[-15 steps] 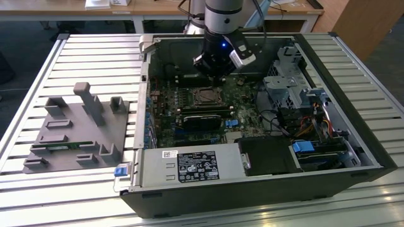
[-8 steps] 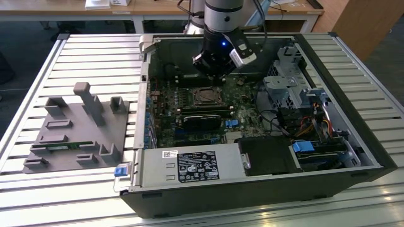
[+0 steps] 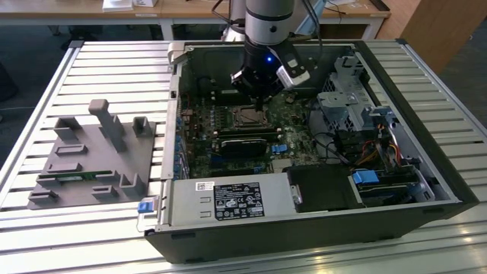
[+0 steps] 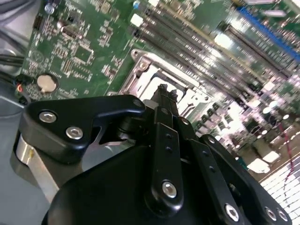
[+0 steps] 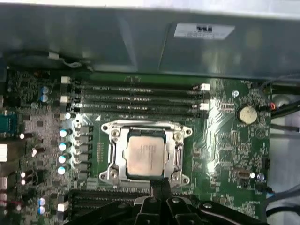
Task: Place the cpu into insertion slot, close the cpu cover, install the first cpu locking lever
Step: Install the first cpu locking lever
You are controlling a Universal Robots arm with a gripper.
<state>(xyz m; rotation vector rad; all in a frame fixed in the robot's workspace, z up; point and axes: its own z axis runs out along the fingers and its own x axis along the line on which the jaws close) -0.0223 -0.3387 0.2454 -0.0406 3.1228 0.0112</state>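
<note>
The cpu (image 5: 146, 157) shows its pale silver face inside the insertion slot (image 5: 177, 154) on the green board. The cpu cover (image 5: 115, 154), a silvery frame, lies flat around the chip with the chip showing through its window. My gripper (image 5: 160, 186) hangs just over the slot's edge, its two black fingers pressed together with nothing between them. In the second wrist view the fingertips (image 4: 162, 89) sit right above the cover's metal rim (image 4: 140, 70). In the exterior view the gripper (image 3: 263, 106) is at the far right corner of the slot (image 3: 247, 116).
Long memory slots (image 5: 136, 101) run beside the socket. A black module (image 3: 243, 145) lies near the socket, a power supply (image 3: 228, 200) in front. A drive cage (image 3: 346, 103) and cables (image 3: 357, 151) fill the exterior view's right. A grey fixture (image 3: 91, 154) sits outside the case.
</note>
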